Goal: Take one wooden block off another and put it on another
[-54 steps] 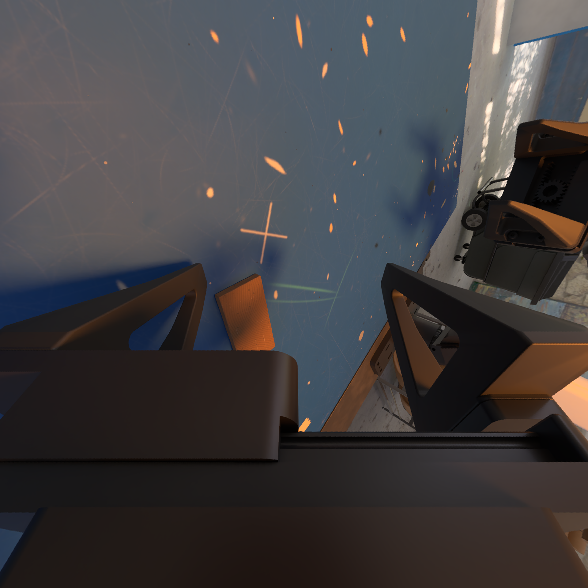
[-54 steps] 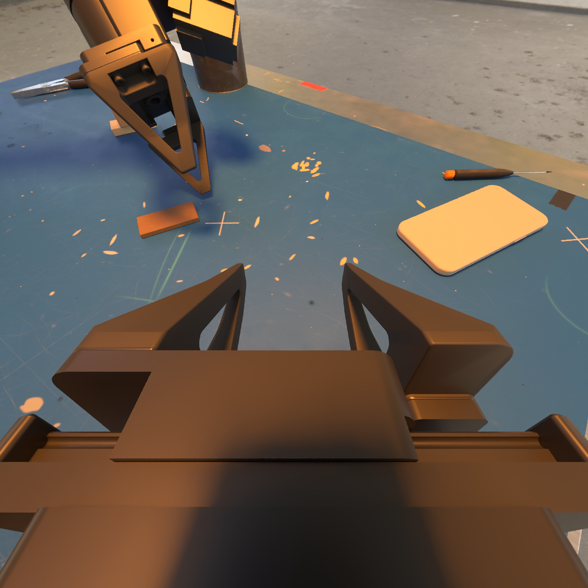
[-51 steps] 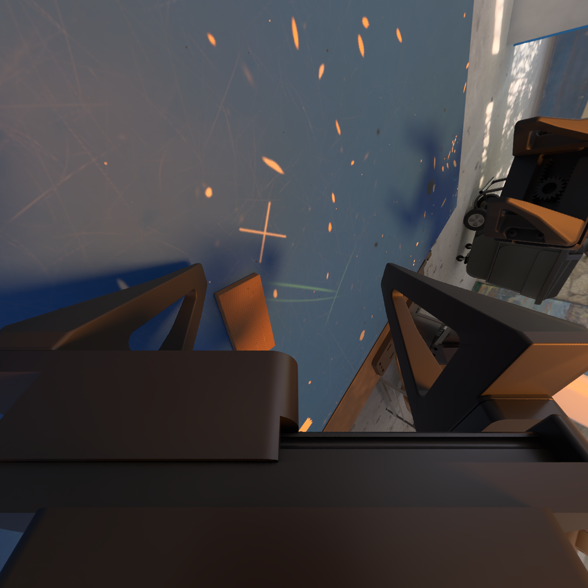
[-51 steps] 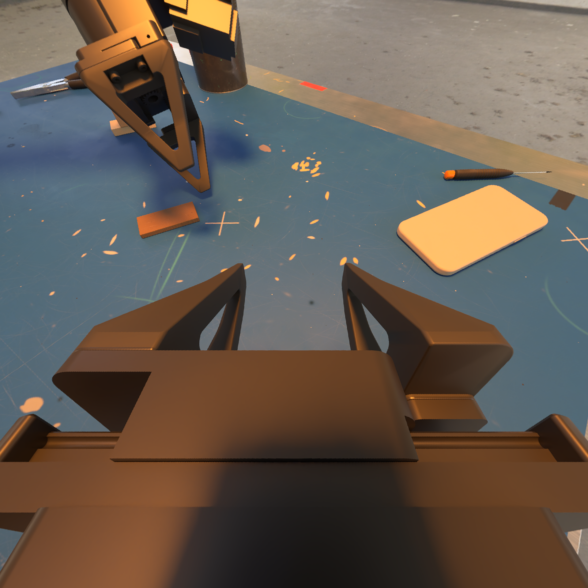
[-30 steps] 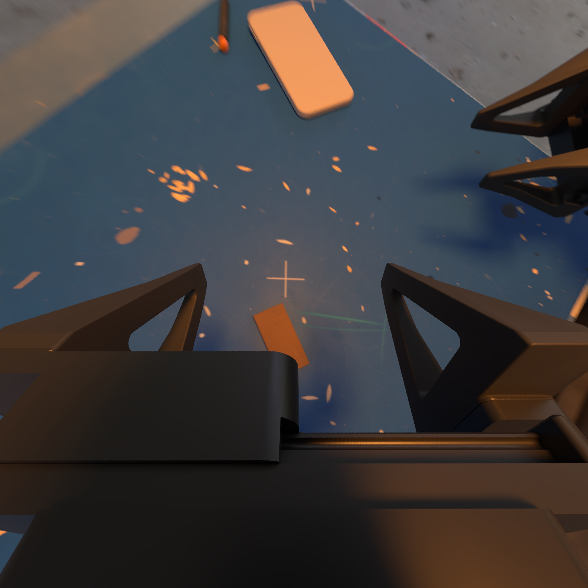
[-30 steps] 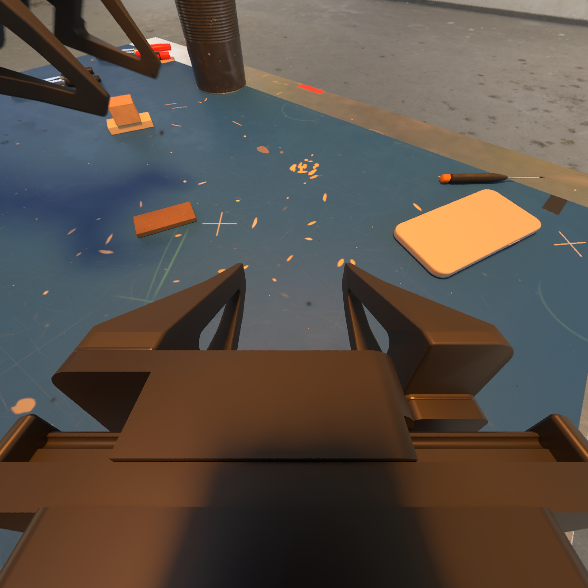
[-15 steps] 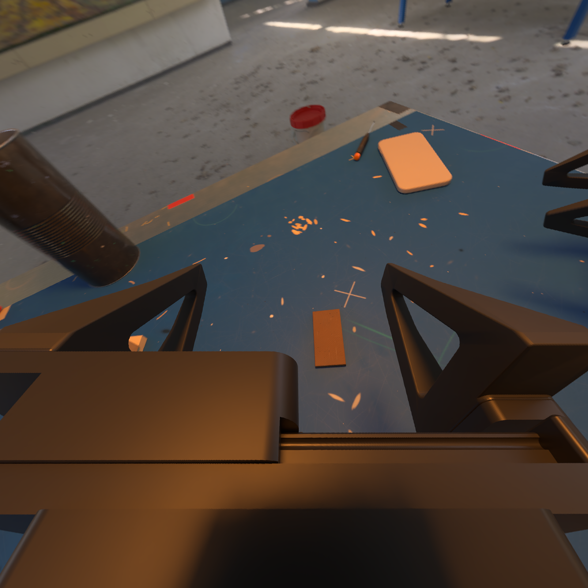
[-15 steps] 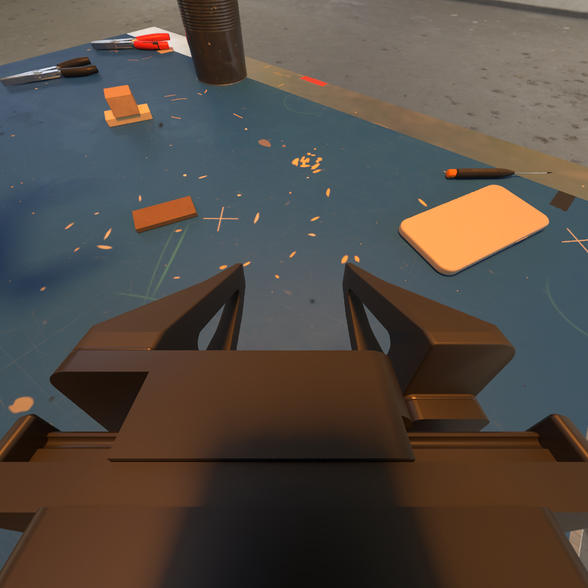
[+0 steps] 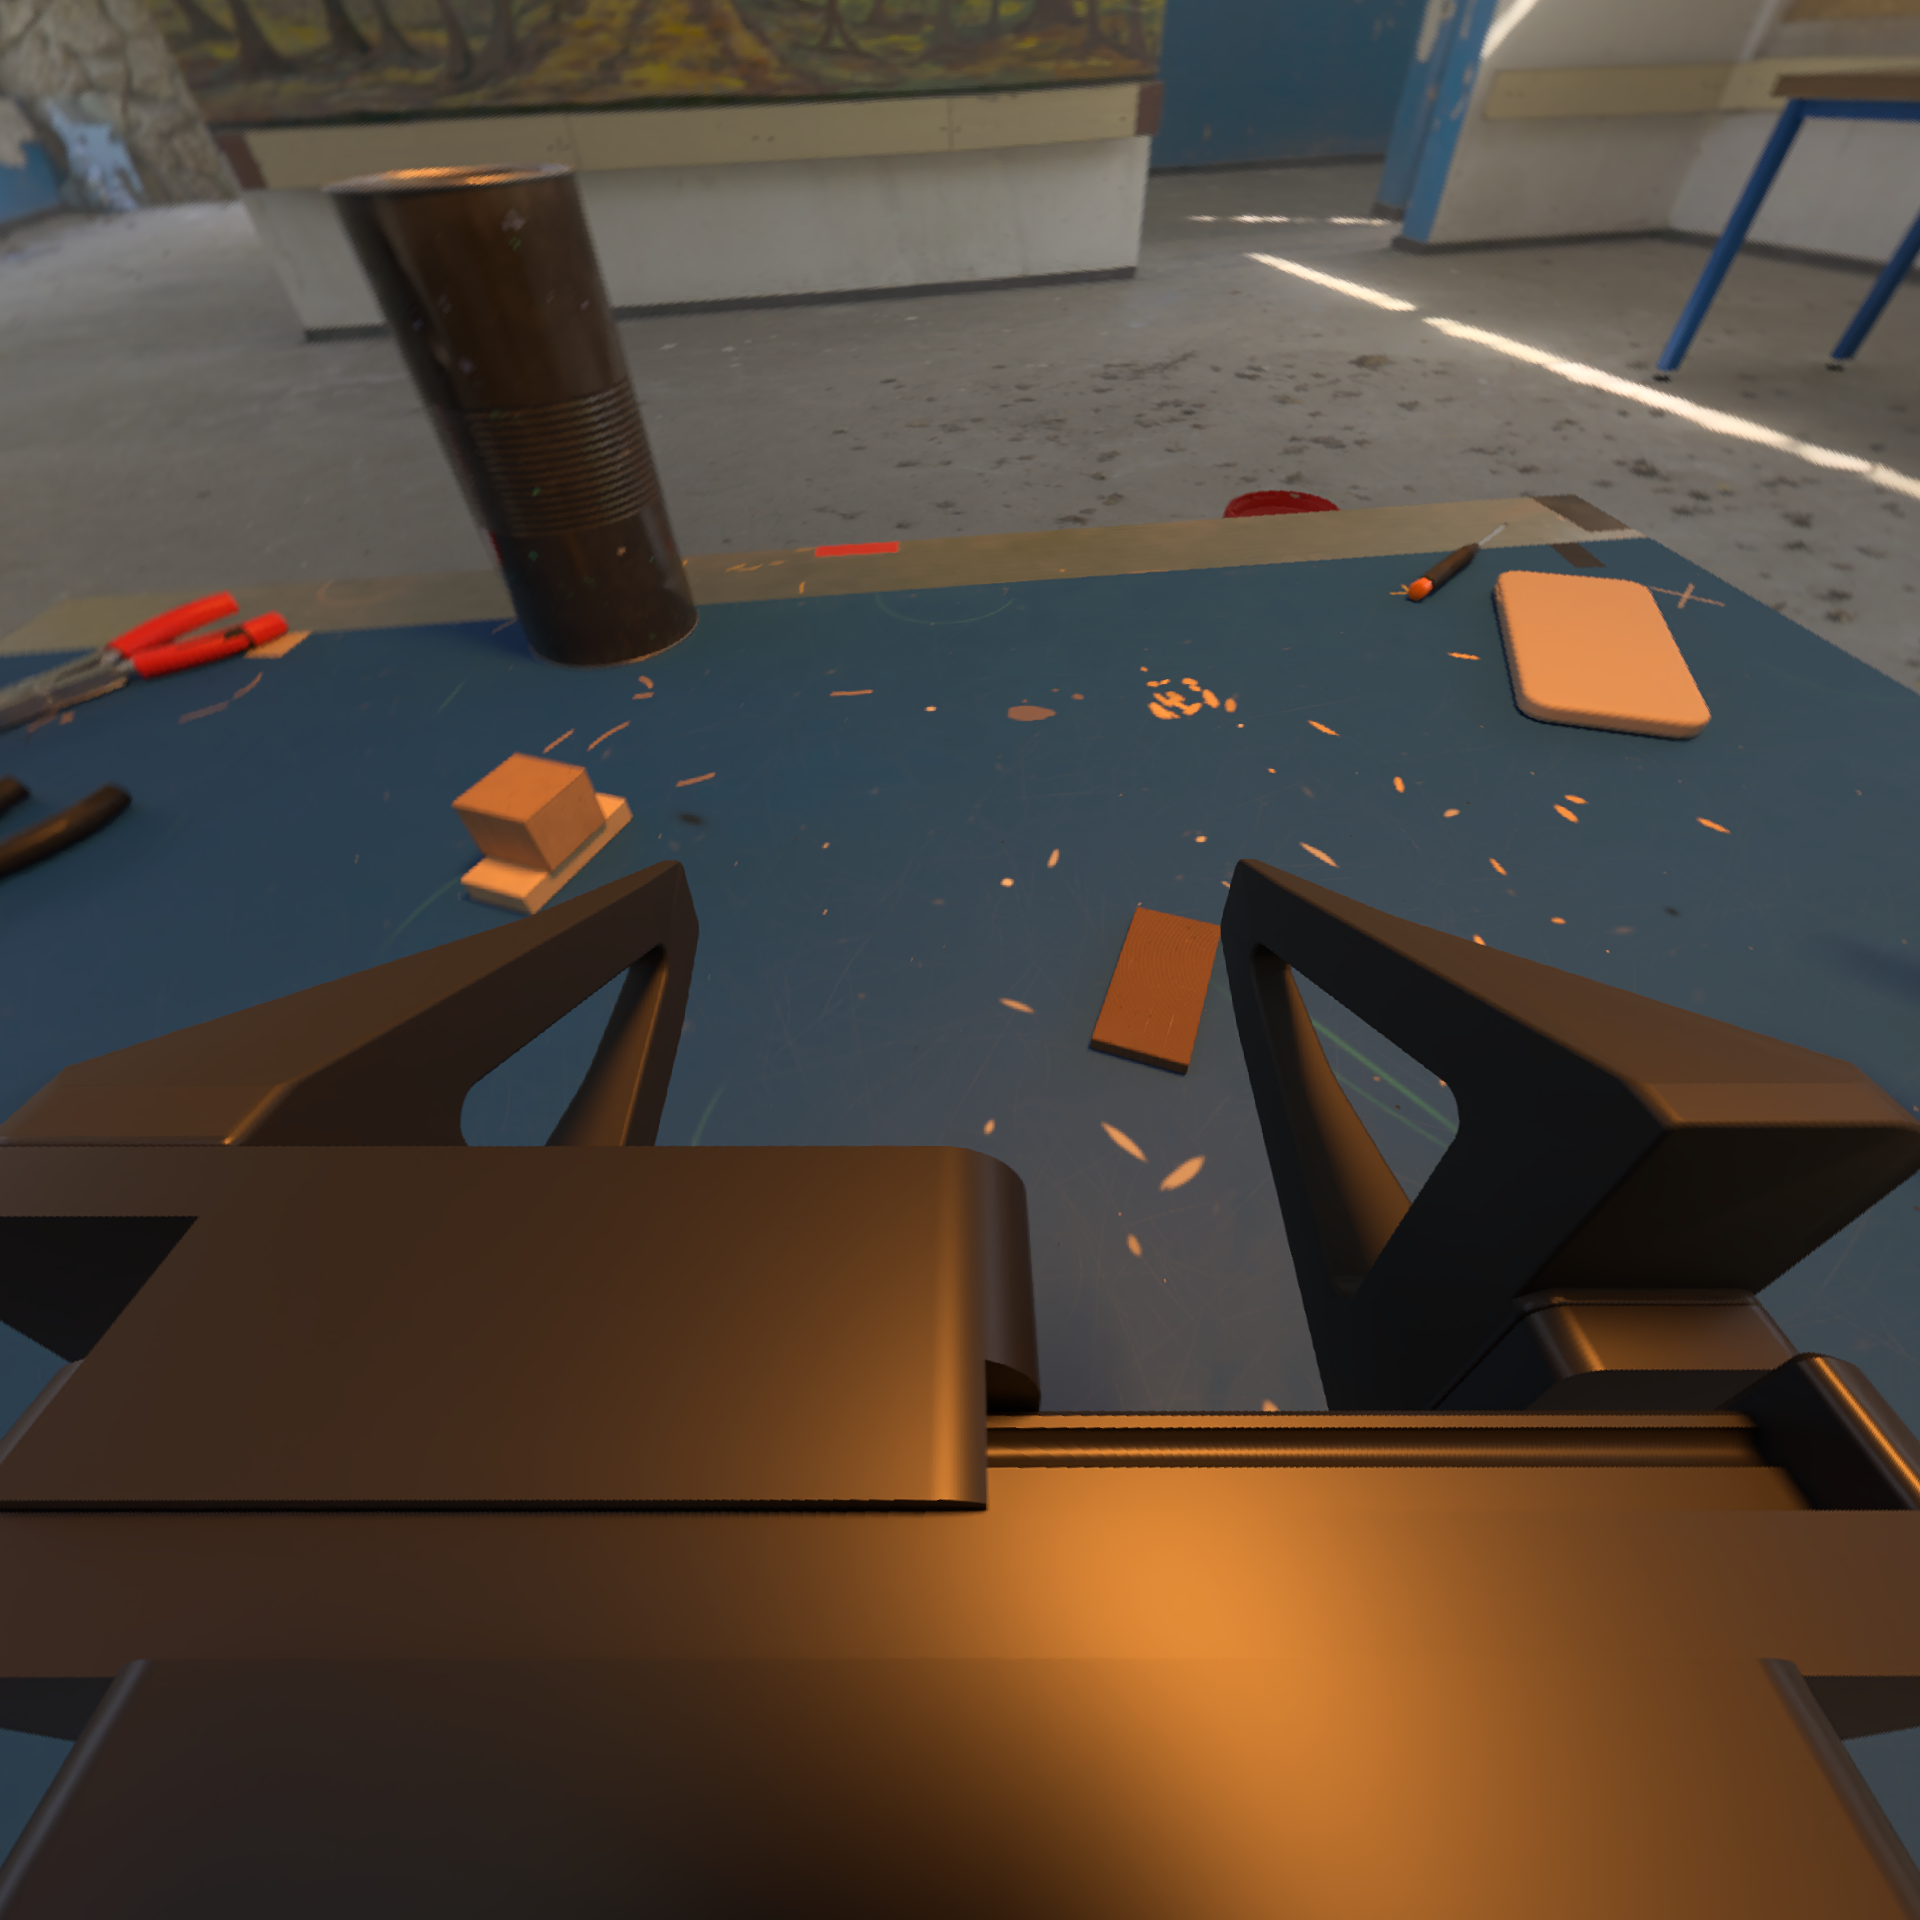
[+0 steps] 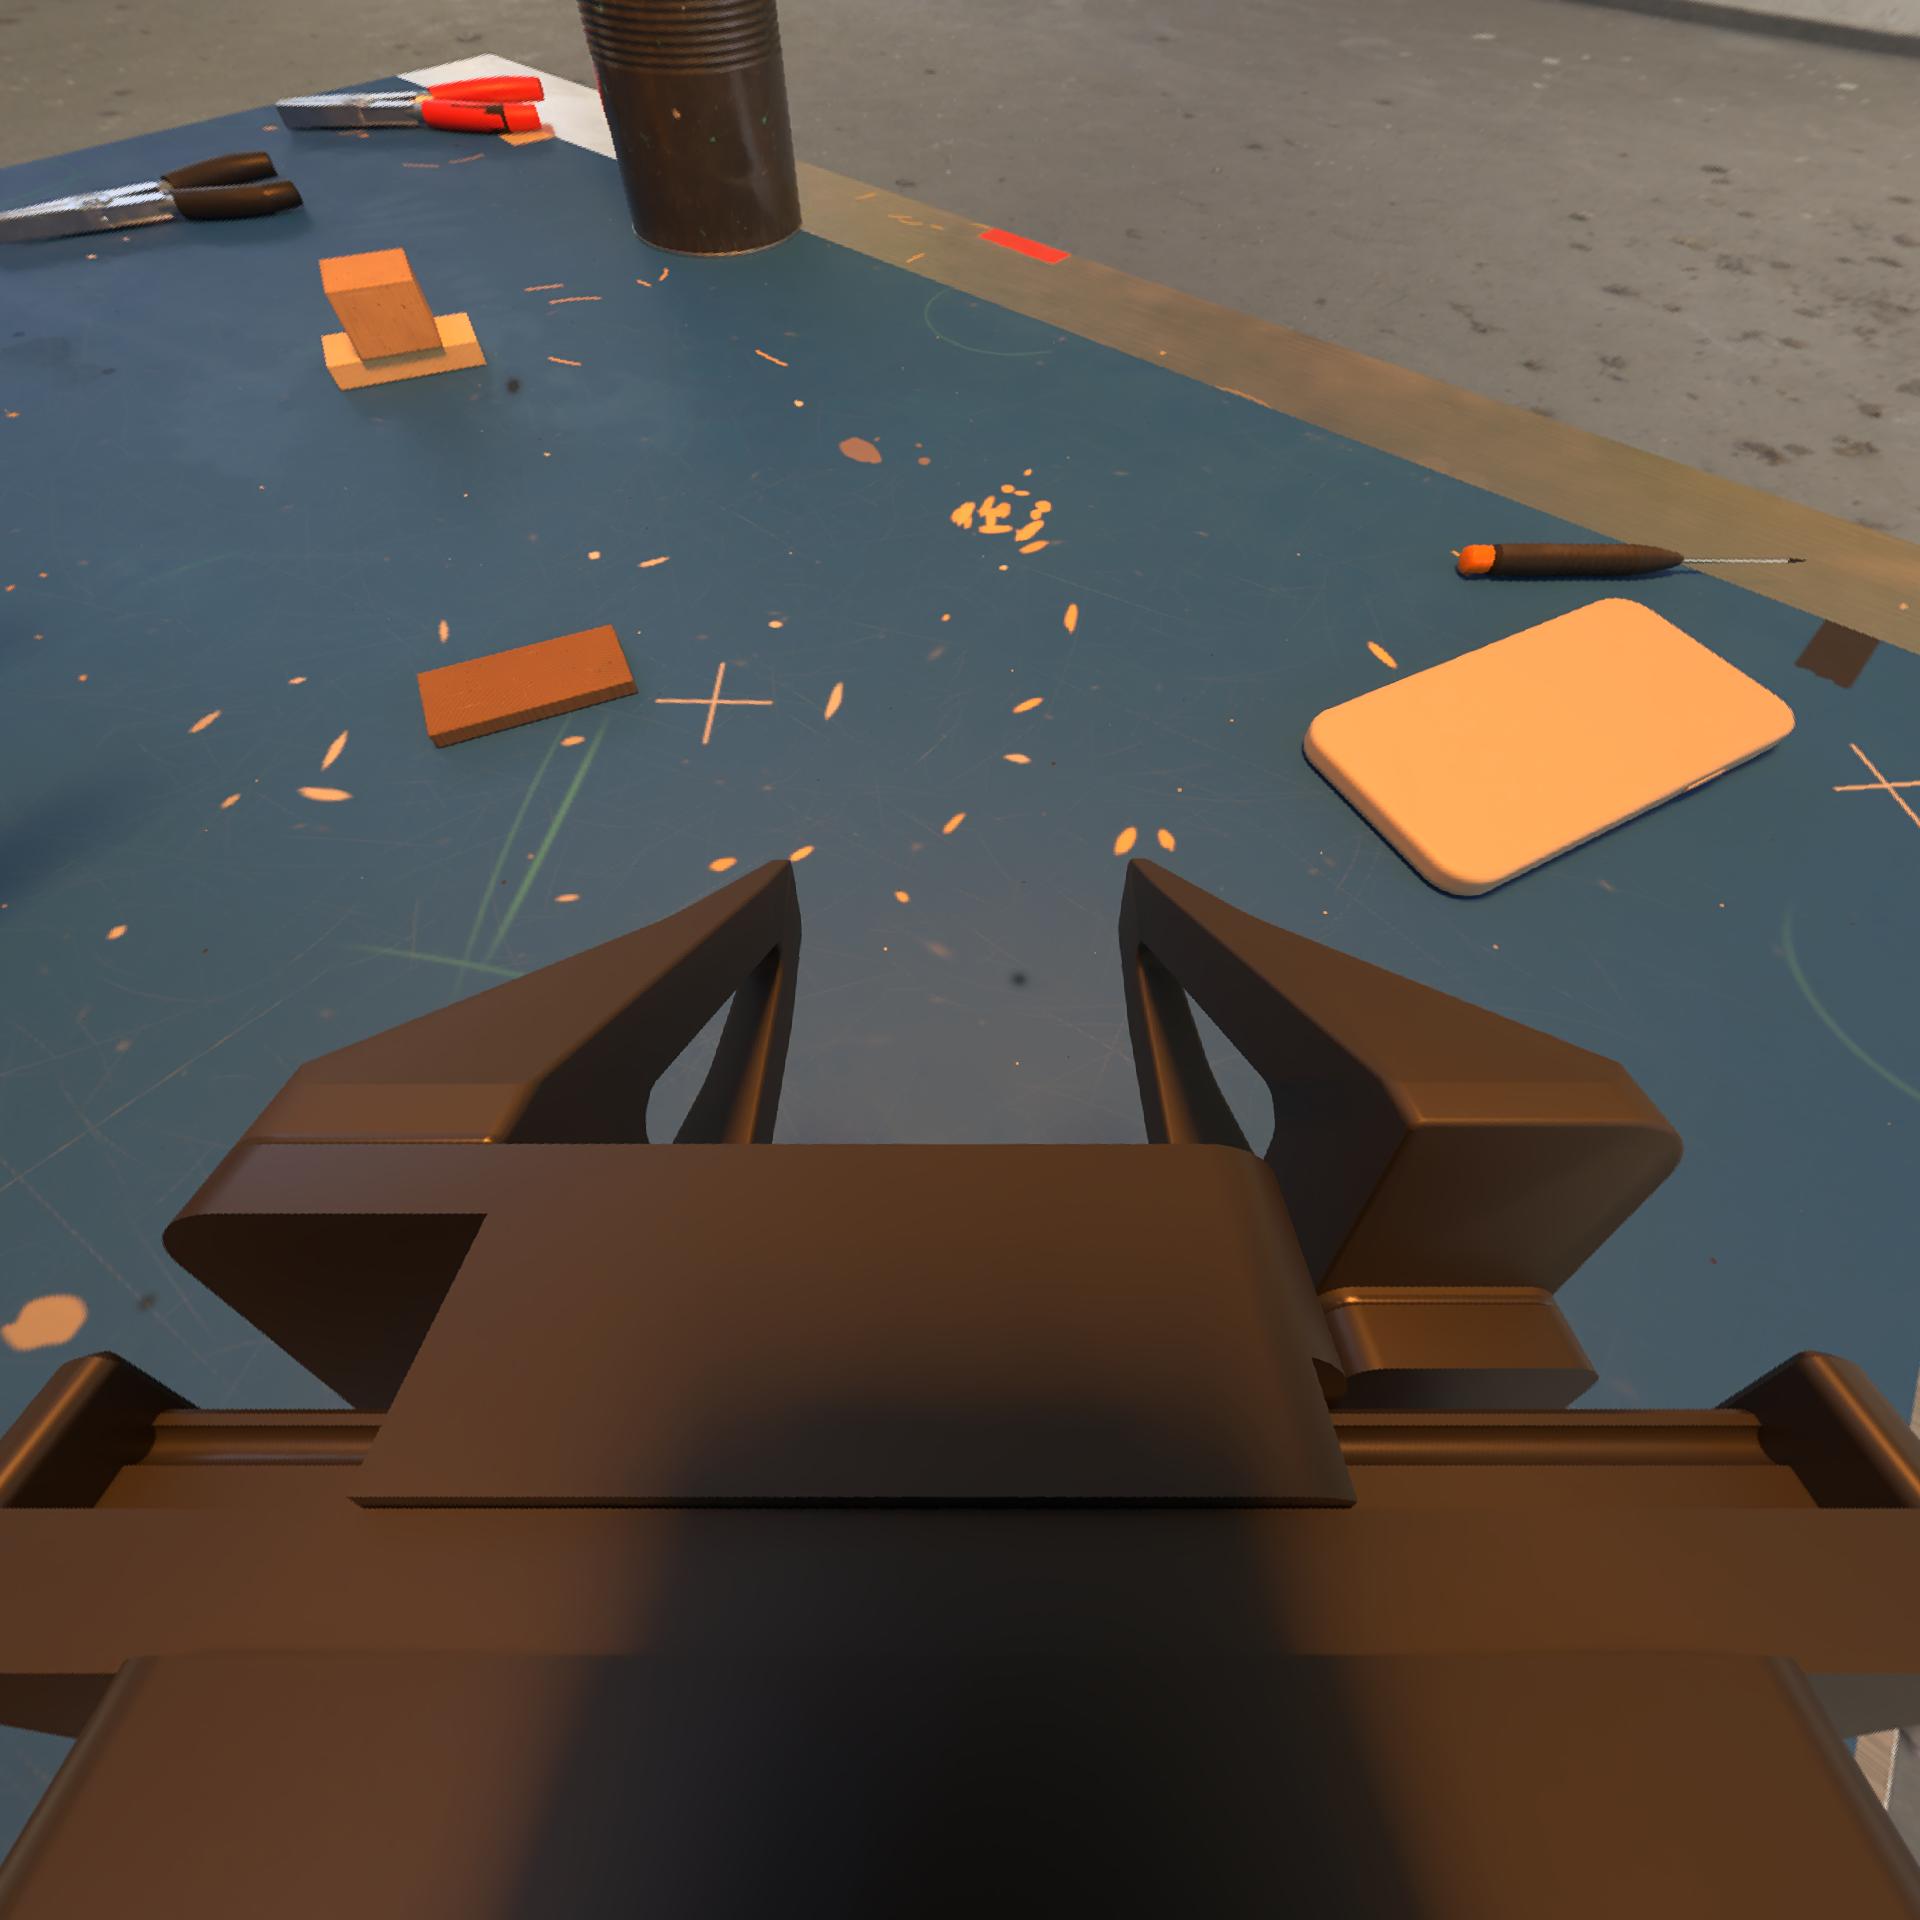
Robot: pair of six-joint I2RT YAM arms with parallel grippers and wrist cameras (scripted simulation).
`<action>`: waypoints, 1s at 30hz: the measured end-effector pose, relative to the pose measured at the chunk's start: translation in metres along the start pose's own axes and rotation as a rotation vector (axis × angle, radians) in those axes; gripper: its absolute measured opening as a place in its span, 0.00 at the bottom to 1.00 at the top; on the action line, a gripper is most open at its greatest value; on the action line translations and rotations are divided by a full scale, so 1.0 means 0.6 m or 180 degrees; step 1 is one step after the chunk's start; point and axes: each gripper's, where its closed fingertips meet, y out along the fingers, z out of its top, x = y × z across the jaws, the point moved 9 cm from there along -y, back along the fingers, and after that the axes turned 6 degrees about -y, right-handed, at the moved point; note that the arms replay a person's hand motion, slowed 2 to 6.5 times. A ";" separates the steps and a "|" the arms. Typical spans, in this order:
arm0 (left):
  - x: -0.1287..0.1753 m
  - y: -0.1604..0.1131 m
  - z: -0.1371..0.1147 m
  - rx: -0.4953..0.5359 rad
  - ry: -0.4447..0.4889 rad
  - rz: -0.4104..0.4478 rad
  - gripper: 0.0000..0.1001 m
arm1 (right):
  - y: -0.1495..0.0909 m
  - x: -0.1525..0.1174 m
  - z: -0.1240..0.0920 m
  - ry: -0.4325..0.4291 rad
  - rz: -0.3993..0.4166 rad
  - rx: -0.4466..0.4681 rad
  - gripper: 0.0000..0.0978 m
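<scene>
A light wooden cube (image 9: 530,809) stands on a flat pale wooden block (image 9: 556,869) at the left of the blue table; the pair also shows in the right wrist view, cube (image 10: 379,302) on pale block (image 10: 416,358). A flat reddish-brown wooden block (image 9: 1155,987) lies alone nearer the middle, also in the right wrist view (image 10: 525,683). My left gripper (image 9: 954,894) is open and empty, raised above the table, the brown block by its right finger. My right gripper (image 10: 958,883) is open and empty over bare table.
A tall dark cylinder (image 9: 520,416) stands at the far edge. Red-handled pliers (image 9: 156,649) and black-handled pliers (image 10: 156,203) lie at the far left. A rounded orange pad (image 10: 1548,743) and a small screwdriver (image 10: 1579,561) lie at the right.
My left gripper, low over the brown block 1.8 s ago, has risen and pulled back, tilting up so the whole table shows. It has left the right wrist view. The blocks have not moved.
</scene>
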 end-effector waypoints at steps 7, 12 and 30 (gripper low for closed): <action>-0.014 -0.027 -0.024 -0.0026 -0.0383 0.0163 0.84 | 0.001 -0.001 -0.001 -0.0017 -0.0007 -0.0009 0.54; -0.023 -0.035 -0.036 -0.0121 -0.0432 0.0212 0.83 | 0.002 -0.001 -0.001 -0.0020 -0.0005 -0.0018 0.54; -0.037 -0.042 -0.032 -0.0204 -0.0365 0.0297 0.83 | 0.009 -0.004 -0.003 -0.0013 0.0032 -0.0039 0.53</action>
